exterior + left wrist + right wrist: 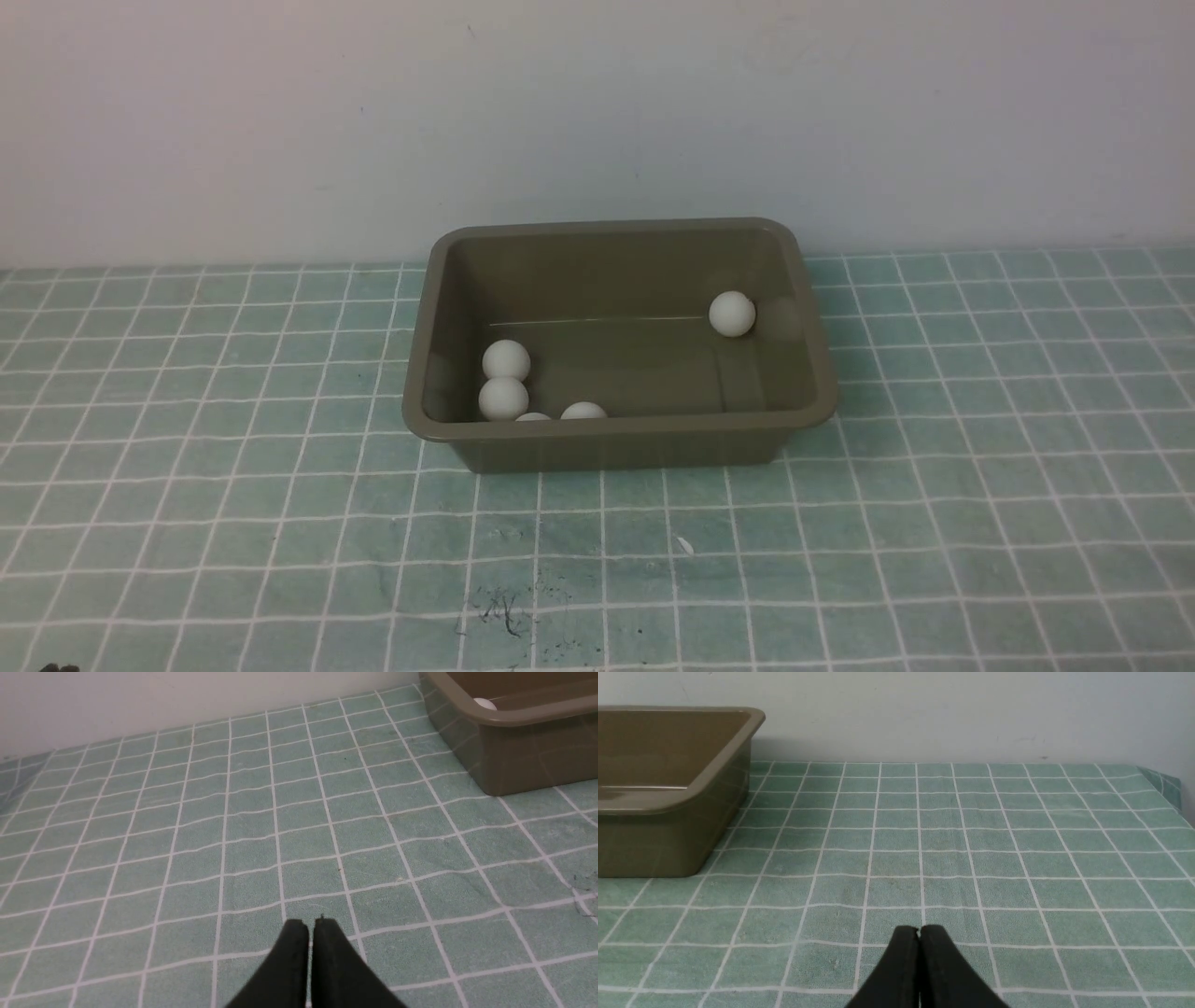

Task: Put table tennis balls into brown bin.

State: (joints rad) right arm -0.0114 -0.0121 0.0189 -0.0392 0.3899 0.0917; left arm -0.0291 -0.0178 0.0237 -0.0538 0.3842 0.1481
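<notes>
The brown bin [439, 280] stands at the middle of the table near the wall. Several white table tennis balls lie inside it: one [732, 314] at the right, two [506, 360] [503, 399] stacked near the left wall, and two [583, 411] [533, 416] half hidden behind the near rim. In the left wrist view my left gripper [310, 924] is shut and empty over the cloth, with the bin [514, 760] and one ball [485, 703] far off. Seen from the right wrist, my right gripper [919, 930] is likewise shut and empty, the bin [668, 830] well away. Neither gripper shows in the front view.
A green cloth with a white grid [934, 467] covers the table. A pale wall [597, 112] rises right behind the bin. Dark scribbles [499, 611] mark the cloth near the front. The cloth's far corner [1164, 784] drops off by the wall.
</notes>
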